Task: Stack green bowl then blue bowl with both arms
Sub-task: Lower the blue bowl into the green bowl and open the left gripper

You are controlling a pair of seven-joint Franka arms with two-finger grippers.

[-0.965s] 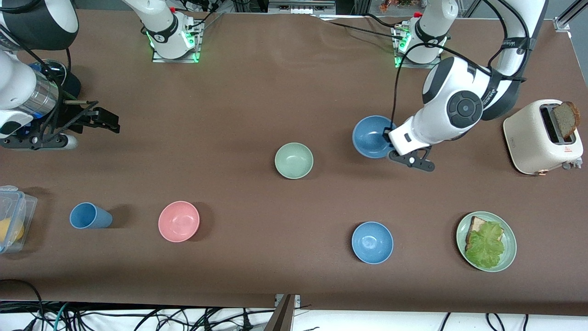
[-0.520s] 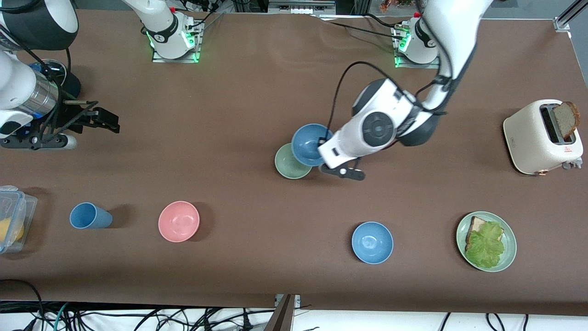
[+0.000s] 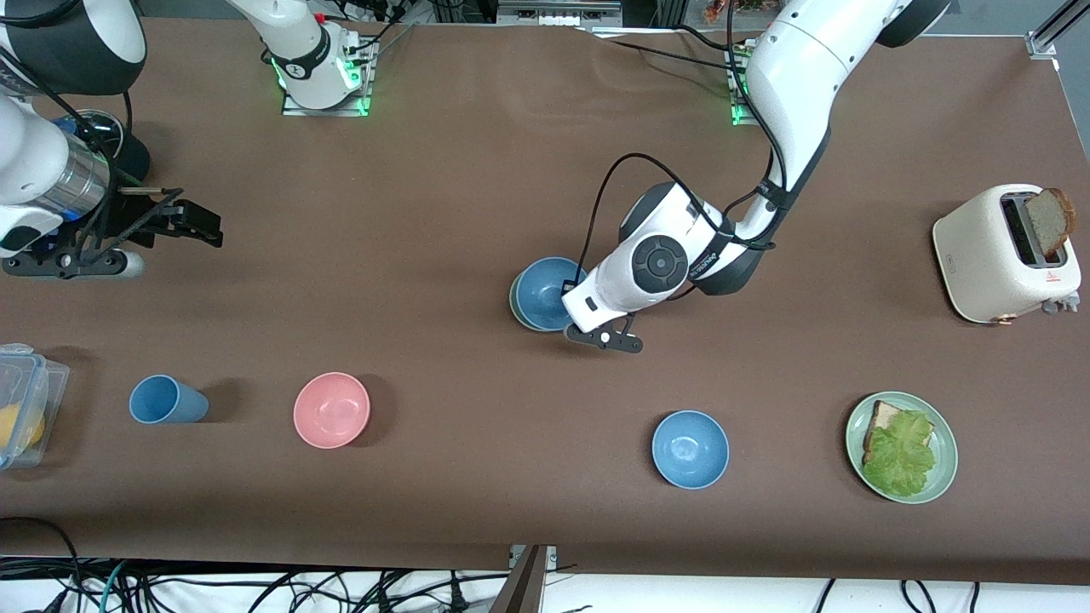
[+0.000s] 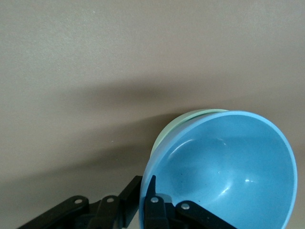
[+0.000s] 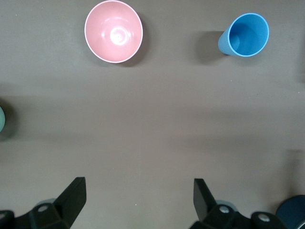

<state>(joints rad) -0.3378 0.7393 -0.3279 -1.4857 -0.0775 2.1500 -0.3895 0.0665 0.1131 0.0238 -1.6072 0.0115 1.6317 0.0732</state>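
The blue bowl [image 3: 543,292] hangs tilted over the pale green bowl [image 3: 513,300], of which only a sliver of rim shows under it. Whether the two touch I cannot tell. My left gripper [image 3: 576,308] is shut on the blue bowl's rim on the side toward the left arm's end. In the left wrist view the left gripper [image 4: 145,185] pinches the blue bowl [image 4: 224,167] with one finger inside and one outside, and the green bowl [image 4: 187,118] peeks out below. My right gripper [image 3: 192,223] waits open at the right arm's end, and the right gripper [image 5: 138,187] holds nothing.
A brighter blue bowl [image 3: 690,449], a pink bowl [image 3: 331,409] and a blue cup [image 3: 166,400] stand nearer the front camera. A green plate [image 3: 943,477] with lettuce and a toaster [image 3: 988,255] are at the left arm's end. A clear box [image 3: 34,375] is at the right arm's end.
My left arm has carried the blue bowl from the left arm's end toward the table's middle and brought it over the green bowl. The right arm has not moved.
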